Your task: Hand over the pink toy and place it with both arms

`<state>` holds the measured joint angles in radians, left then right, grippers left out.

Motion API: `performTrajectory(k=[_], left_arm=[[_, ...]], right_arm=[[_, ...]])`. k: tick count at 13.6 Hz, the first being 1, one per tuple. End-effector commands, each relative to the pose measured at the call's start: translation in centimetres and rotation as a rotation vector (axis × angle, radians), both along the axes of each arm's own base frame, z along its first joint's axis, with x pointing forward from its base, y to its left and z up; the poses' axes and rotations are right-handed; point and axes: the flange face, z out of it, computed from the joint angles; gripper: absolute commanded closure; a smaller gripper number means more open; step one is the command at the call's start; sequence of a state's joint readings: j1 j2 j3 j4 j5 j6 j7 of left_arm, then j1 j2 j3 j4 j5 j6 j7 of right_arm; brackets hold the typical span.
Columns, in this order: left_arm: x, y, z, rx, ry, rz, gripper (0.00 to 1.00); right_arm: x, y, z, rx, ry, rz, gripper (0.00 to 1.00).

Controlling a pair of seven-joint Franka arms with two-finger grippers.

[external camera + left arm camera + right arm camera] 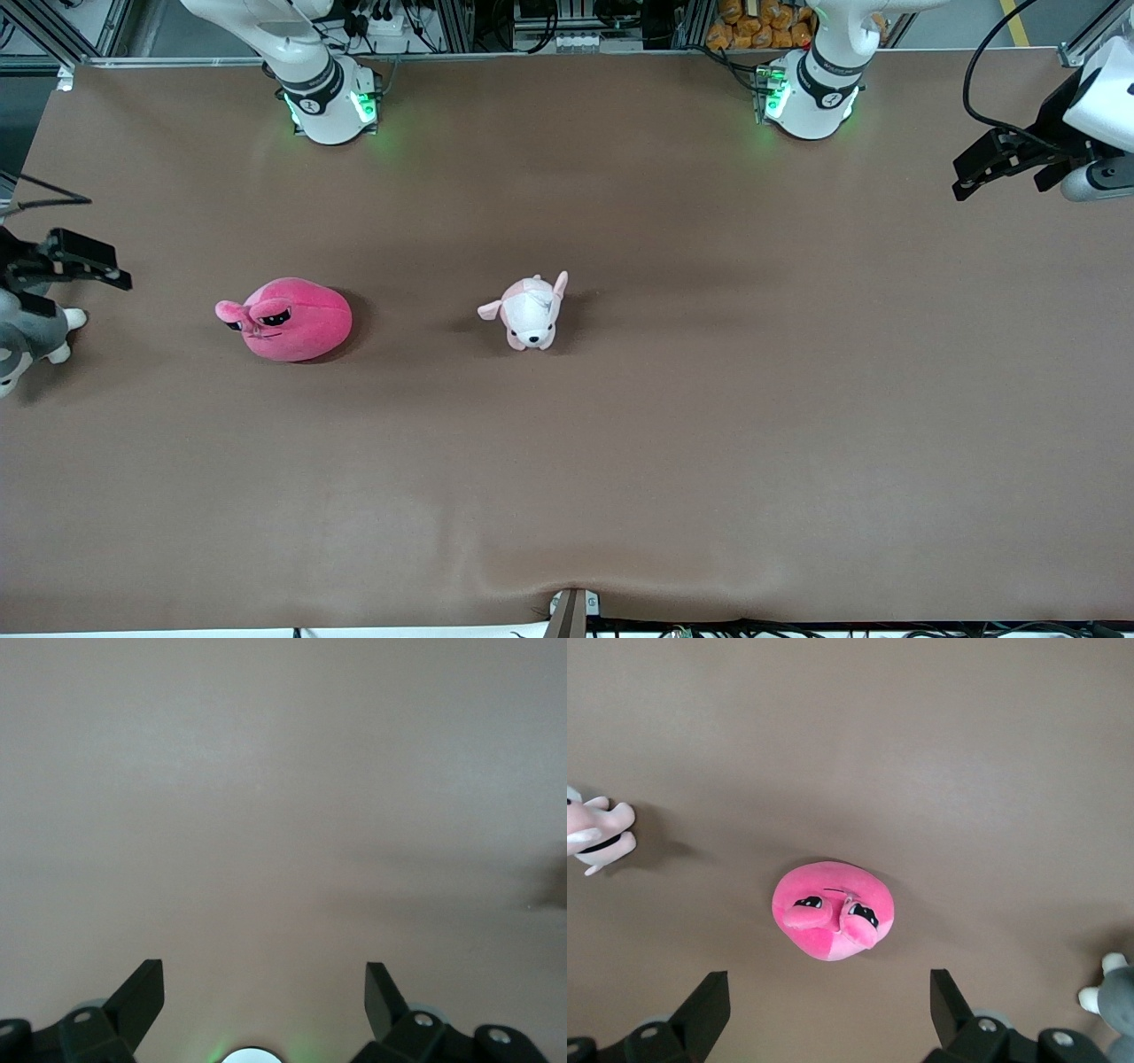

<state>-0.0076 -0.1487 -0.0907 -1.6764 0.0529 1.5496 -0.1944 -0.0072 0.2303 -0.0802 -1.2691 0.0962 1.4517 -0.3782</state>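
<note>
We are seeing the pink toy [285, 319] lying on the brown table [709, 425] in the middle-left of the front view, its dark eyes and snout turned toward the frame's left edge. Nothing is touching it. The small pale pink-and-white puppy plush [530, 312] is sitting near the centre of that view, well apart from the pink toy. A grey-and-white plush [27, 341] is lying at the frame's left edge, partly cut off.

We are finding the right gripper [89, 264] up in the air at the left edge of the front view, over the grey-and-white plush. In the right wrist view its fingers [709, 1005] are standing wide apart and empty, with the pink toy [833, 910] showing in the middle of that frame between them, the puppy plush [598, 835] at one edge and the grey-and-white plush [1116, 1001] in a corner.

The left gripper [979, 173] is hanging at the upper right of the front view over bare table. Its fingers [142, 997] are also spread apart, holding nothing.
</note>
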Motion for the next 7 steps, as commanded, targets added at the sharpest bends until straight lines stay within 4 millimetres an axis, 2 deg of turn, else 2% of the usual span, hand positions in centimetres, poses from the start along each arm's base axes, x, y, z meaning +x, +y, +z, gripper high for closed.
performTrajectory(k=[1, 4, 7], left_arm=[[-0.2, 0.1, 1.2, 0.008, -0.006, -0.013, 0.0], [-0.1, 0.0, 1.7, 0.01, -0.003, -0.015, 0.0], [-0.1, -0.8, 1.6, 0.012, -0.001, -0.03, 0.0]], right_arm=[[-4.3, -0.6, 0.1, -0.018, -0.046, -0.045, 0.0], [-7.4, -0.3, -0.1, -0.016, -0.033, -0.192, 0.0], [-8.1, 0.6, 0.1, -0.061, -0.018, -0.24, 0.0]])
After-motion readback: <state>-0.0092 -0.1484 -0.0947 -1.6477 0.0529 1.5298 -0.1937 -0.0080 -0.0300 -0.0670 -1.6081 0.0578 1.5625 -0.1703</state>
